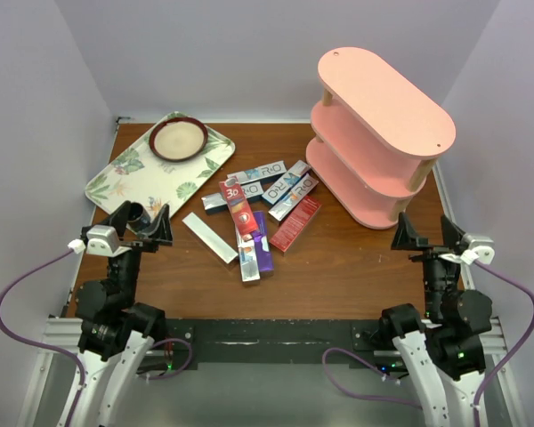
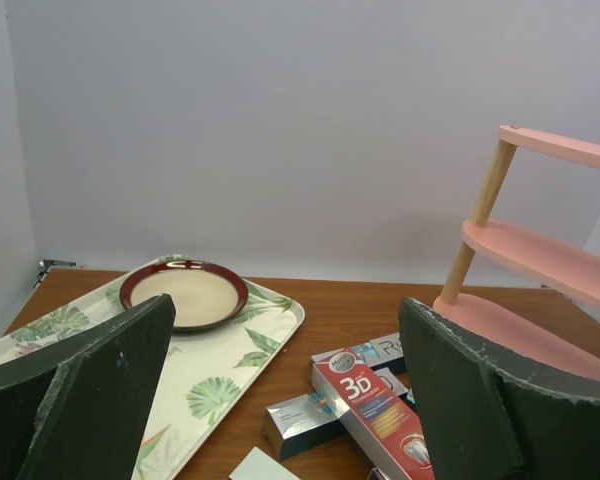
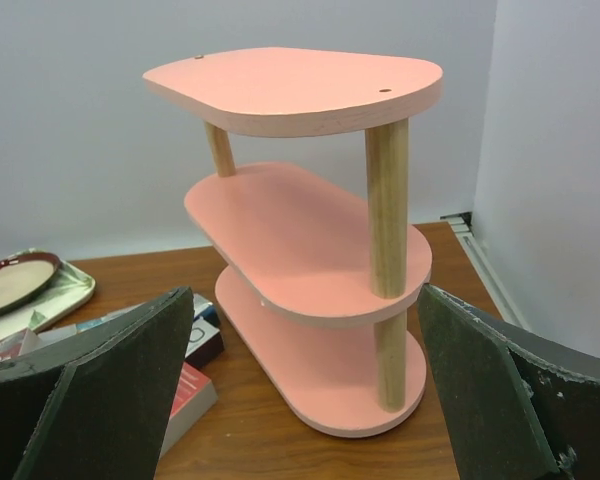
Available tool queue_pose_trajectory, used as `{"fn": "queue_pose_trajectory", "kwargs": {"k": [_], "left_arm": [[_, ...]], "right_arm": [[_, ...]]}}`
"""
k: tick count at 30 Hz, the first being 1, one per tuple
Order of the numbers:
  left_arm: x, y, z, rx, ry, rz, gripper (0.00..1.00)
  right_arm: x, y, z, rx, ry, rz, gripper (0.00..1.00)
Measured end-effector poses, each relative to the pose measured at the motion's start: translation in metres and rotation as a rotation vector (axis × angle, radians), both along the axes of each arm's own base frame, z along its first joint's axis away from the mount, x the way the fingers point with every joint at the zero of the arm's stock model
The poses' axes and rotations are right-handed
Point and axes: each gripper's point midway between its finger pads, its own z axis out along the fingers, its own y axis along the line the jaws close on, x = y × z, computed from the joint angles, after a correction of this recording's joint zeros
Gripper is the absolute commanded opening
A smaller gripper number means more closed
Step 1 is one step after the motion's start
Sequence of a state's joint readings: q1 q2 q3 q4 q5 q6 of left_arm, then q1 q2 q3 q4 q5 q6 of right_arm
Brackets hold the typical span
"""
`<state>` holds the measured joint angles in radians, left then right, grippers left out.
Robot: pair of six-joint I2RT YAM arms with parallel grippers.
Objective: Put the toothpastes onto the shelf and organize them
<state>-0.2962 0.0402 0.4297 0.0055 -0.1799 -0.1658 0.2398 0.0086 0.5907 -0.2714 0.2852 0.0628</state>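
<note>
Brown wooden table (image 1: pixel 338 276) carries everything. Far left, I see the leaf-print tray (image 1: pixel 116 182) lying at an angle, with a red-rimmed plate (image 1: pixel 179 139) on its far end. Left gripper (image 1: pixel 144 222) hovers at the tray's near edge, jaws spread wide with nothing between them. Left wrist view agrees: both fingers (image 2: pixel 100 380) sit out at the frame sides, with tray and boxes showing between them.

Next right are the toothpastes (image 1: pixel 260 206), about nine by my count, all on the table in a loose heap between tray and shelf. One plain white box (image 1: pixel 209 237) lies diagonal on the heap's left, its near end close to the others. Red "3D" box (image 1: pixel 240 206) lies on top, crossing a silver one. Purple box (image 1: pixel 263 242) is just beside it on the right. Dark-red box (image 1: pixel 295 223) lies angled, right of that. Silver "R.O" boxes (image 1: pixel 260 171) fan out on the far side. The rightmost is close to the shelf's foot; I can't tell if it touches.

Shelf (image 1: pixel 383 107) stands upright at the far right of the table: three pink oval boards on light wooden posts, long axis running diagonally. Right gripper (image 1: pixel 427 234) hovers near the shelf's near end, by the table's right edge, jaws wide too, holding nothing. Right wrist view looks straight at the shelf between its fingers (image 3: pixel 110 390).
</note>
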Motion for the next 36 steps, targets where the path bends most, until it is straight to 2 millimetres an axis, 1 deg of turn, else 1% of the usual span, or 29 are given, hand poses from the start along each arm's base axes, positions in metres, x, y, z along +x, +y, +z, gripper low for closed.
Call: {"fn": "queue_pose_trajectory", "kwargs": {"k": [11, 15, 19, 23, 27, 29, 33, 36], "left_arm": [[-0.001, 0.000, 0.000, -0.001, -0.002, 0.000, 1.00], [-0.001, 0.001, 0.001, -0.014, -0.001, 0.002, 1.00], [0.002, -0.001, -0.004, -0.027, 0.027, -0.005, 1.00], [0.016, -0.007, -0.018, -0.033, 0.128, -0.017, 1.00], [0.035, -0.016, -0.036, -0.057, 0.272, -0.033, 1.00], [0.046, -0.023, -0.047, -0.078, 0.356, -0.047, 1.00], [0.068, -0.040, -0.072, -0.106, 0.526, -0.078, 1.00], [0.085, -0.053, -0.095, -0.124, 0.647, -0.100, 1.00]], "right_arm": [[0.001, 0.007, 0.000, 0.006, 0.013, 0.036, 0.99], [0.007, 0.014, 0.004, 0.011, 0.065, 0.071, 0.99], [0.013, 0.022, 0.009, 0.015, 0.135, 0.103, 0.99], [0.019, 0.031, 0.009, 0.014, 0.185, 0.145, 0.99], [0.026, 0.039, 0.000, 0.020, 0.234, 0.177, 0.99], [0.030, 0.043, -0.007, 0.024, 0.269, 0.188, 0.99], [0.031, 0.046, -0.014, 0.038, 0.294, 0.204, 0.99], [0.032, 0.051, -0.020, 0.041, 0.311, 0.225, 0.99]]}}
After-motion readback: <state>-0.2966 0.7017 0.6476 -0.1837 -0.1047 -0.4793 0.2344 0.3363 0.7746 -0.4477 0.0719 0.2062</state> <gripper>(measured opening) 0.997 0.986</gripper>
